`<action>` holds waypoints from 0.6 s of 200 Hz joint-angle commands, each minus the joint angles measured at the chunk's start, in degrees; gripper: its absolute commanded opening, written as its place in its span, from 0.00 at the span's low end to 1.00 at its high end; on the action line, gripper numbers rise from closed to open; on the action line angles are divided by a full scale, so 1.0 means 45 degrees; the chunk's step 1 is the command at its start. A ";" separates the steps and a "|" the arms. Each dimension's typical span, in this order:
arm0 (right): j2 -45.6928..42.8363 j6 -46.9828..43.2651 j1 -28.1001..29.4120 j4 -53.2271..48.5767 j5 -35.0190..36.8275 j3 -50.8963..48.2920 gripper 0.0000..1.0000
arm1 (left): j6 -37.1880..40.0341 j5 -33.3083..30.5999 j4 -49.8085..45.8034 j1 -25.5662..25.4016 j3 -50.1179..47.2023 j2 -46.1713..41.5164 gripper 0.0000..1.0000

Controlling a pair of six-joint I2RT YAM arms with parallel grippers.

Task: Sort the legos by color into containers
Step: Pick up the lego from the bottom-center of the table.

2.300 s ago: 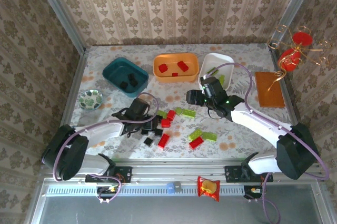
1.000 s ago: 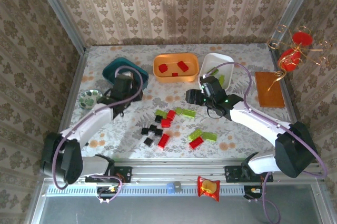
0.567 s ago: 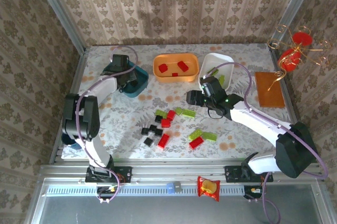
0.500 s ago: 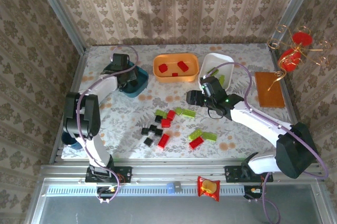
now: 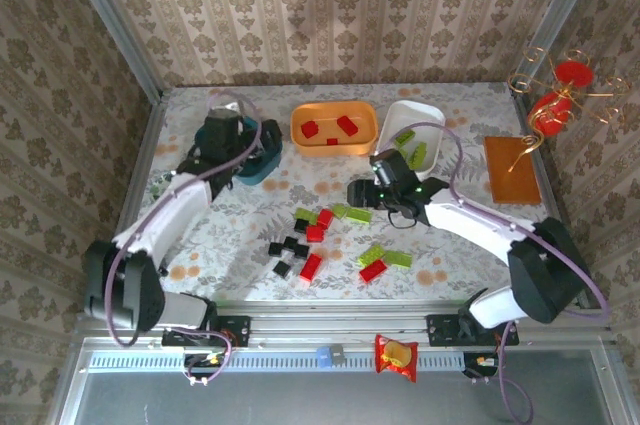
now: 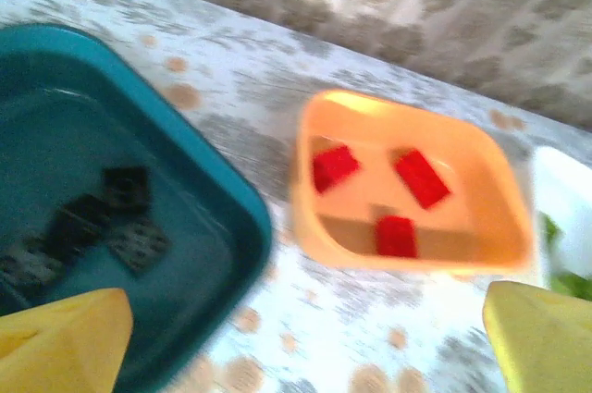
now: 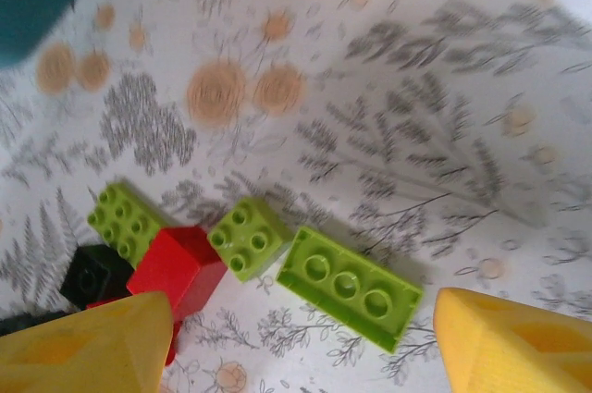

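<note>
Left claw (image 6: 301, 342): fingers spread wide, holding nothing, hovering over the dark teal tray (image 6: 231, 227), which is carrying black bricks (image 6: 102, 217).
Orange tray (image 6: 310, 199): carrying three red bricks (image 6: 398, 236).
White tray (image 5: 435, 115): carrying lime bricks (image 5: 412, 150).
Right claw (image 7: 301, 347): open and empty, hanging above an oblong lime brick (image 7: 350, 287) lying mid-table (image 5: 470, 265).
Step, as judged: right claw going for the oblong lime brick, bound for the white tray.
Handling: best closing across its narrow width and descending clear of the square lime brick (image 7: 248, 238) just beside it.

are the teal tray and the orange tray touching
Apart. The left wrist view shows bare table between the teal tray and the orange tray.
</note>
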 commanded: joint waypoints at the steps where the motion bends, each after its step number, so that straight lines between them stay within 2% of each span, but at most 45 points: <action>1: 0.0940 -0.0658 0.0763 -0.0333 -0.0378 0.1079 0.74 | -0.0115 -0.0549 0.0133 -0.1066 -0.1525 -0.0950 1.00; 32: 0.2365 -0.1317 0.1607 -0.0513 -0.0354 0.2213 0.71 | -0.0415 -0.0889 -0.0099 -0.1578 -0.3541 -0.2956 1.00; 67: 0.3828 -0.2005 0.1820 -0.0768 -0.0679 0.3550 0.69 | -0.0416 -0.1164 -0.1244 -0.1662 -0.4802 -0.4943 1.00; 120: 0.5770 -0.2376 0.1822 -0.1864 -0.1007 0.5089 0.41 | -0.0352 -0.1127 -0.1800 -0.1662 -0.5136 -0.5198 1.00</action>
